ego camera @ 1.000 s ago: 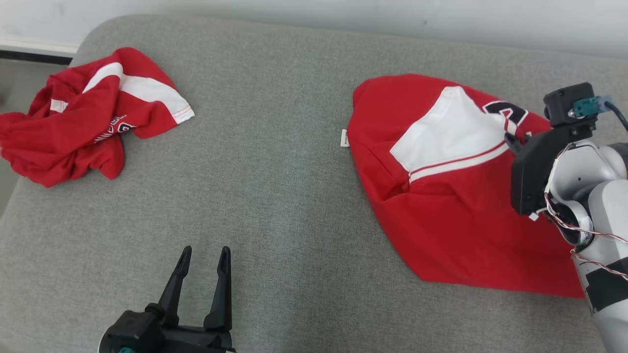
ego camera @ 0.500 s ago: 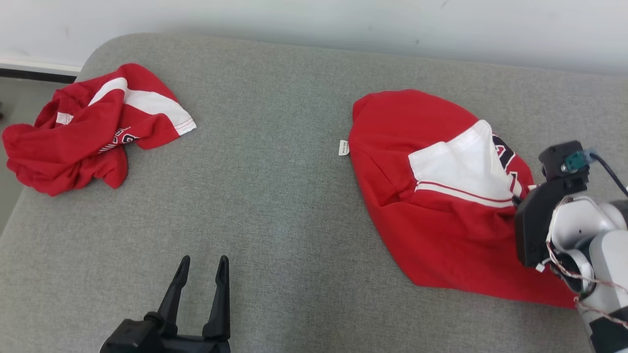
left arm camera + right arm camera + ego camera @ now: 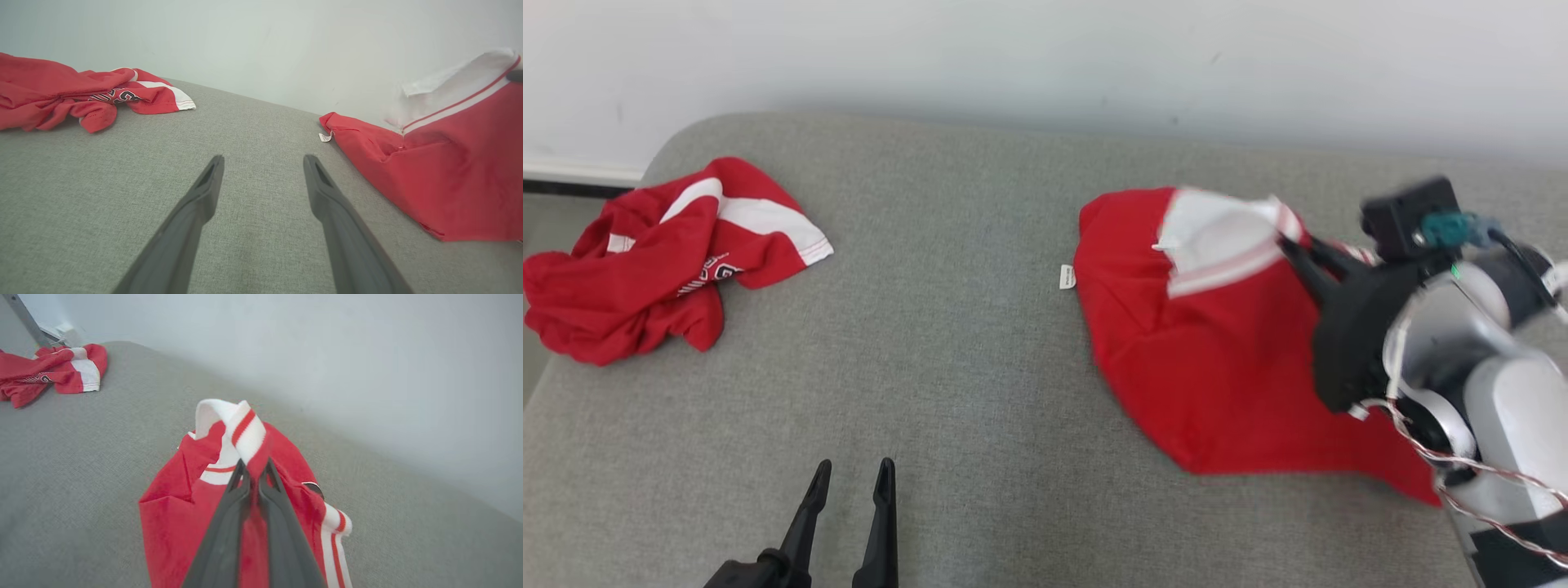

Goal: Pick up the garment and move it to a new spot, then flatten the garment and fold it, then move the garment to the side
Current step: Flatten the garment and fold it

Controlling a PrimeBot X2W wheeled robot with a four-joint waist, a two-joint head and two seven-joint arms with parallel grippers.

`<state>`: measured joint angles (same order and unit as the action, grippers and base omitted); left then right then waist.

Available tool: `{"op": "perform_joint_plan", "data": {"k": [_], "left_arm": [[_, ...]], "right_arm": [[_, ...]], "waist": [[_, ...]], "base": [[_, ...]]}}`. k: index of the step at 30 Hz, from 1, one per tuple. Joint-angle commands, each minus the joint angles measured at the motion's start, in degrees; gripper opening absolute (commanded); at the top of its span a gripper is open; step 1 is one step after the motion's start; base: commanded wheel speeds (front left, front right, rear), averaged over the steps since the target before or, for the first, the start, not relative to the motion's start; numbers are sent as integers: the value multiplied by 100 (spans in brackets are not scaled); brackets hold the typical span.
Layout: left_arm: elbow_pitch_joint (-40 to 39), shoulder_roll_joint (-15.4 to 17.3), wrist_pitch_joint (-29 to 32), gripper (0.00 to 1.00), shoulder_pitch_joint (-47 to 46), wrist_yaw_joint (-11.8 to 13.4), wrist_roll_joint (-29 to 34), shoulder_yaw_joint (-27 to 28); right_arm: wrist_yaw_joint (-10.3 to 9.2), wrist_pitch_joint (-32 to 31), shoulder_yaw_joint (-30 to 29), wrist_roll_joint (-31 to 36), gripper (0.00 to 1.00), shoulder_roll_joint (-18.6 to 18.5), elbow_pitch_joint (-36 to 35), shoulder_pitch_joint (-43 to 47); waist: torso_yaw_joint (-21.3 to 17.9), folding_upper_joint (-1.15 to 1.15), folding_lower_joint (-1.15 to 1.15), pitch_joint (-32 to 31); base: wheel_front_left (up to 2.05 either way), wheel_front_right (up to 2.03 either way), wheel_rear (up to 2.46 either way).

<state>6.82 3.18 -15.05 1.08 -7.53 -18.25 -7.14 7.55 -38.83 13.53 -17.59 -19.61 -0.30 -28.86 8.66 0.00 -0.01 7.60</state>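
So your right claw (image 3: 1286, 241) is clamped on the red garment (image 3: 1217, 367). Its two dark fingers are pinched together on the white band with the red stripe (image 3: 1225, 237), right at the garment's edge. The right wrist view shows it best: the claw (image 3: 253, 465) is closed on a fold of that band (image 3: 245, 433), and the red cloth (image 3: 175, 522) drapes down on both sides of the fingers. That end of the garment is held up off the grey bench (image 3: 947, 367), while the lower part spreads over the right side of the bench. From the left wrist view the garment (image 3: 449, 171) slopes up toward the wall, with its bottom edge lying on the grey fabric. A small white label (image 3: 1067, 277) sticks out at its left edge, flat on the bench. The right side of the head view is a bit blurry, so I can't make out the print on the cloth.

Your left claw (image 3: 853, 467) sits at the bottom of the head view with its fingers apart and nothing in them. It (image 3: 263, 159) hovers low over bare bench, well apart from the garment.

There's also a second red-and-white garment (image 3: 645, 269) crumpled at the far left end of the bench, near the rounded corner.
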Motion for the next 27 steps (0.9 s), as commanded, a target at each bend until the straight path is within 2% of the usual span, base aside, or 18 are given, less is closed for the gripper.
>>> {"op": "perform_joint_plan", "data": {"k": [1, 6, 10, 13, 17, 18, 21, 27], "left_arm": [[12, 15, -19, 100, 57, 10, -19, 4], [43, 12, -19, 100, 120, 10, -25, -47], [16, 6, -19, 100, 168, 10, -47, -33], [-26, 4, -19, 100, 251, 10, -45, 13], [-86, 2, -19, 100, 284, 10, -28, 96], [-86, 2, -19, 100, 284, 10, -28, 96], [-95, -2, -19, 100, 275, 10, -25, 114], [-79, 13, -19, 100, 108, 10, 1, 63]], "right_arm": [[-13, 90, 162, -91, 0, 49, -189, -236], [-13, 466, 595, -241, 0, 165, -575, -919], [-13, 595, 454, -170, 0, 211, -771, -1021], [-13, 466, -186, 27, 0, 267, -909, -598], [-13, 257, -1671, 478, 0, 532, -1151, 356], [-13, 257, -1671, 478, 0, 532, -1151, 356], [-13, 112, -2731, 826, 0, 780, -1198, 1165], [-13, 284, -4069, 1054, 0, 1246, -688, 1951]], "waist": [[-79, 0, 1, -134], [-57, 0, 1, -256], [-30, 0, 1, -312], [-37, 0, 1, -313], [-90, 0, 1, -269], [-90, 0, 1, -269], [-174, 0, 1, -198], [-411, 0, 1, -56]], "base": [[0, 0, 0], [0, 0, 0], [0, 0, 0], [0, 0, 0], [0, 0, 0], [0, 0, 0], [0, 0, 0], [0, 0, 0]]}}
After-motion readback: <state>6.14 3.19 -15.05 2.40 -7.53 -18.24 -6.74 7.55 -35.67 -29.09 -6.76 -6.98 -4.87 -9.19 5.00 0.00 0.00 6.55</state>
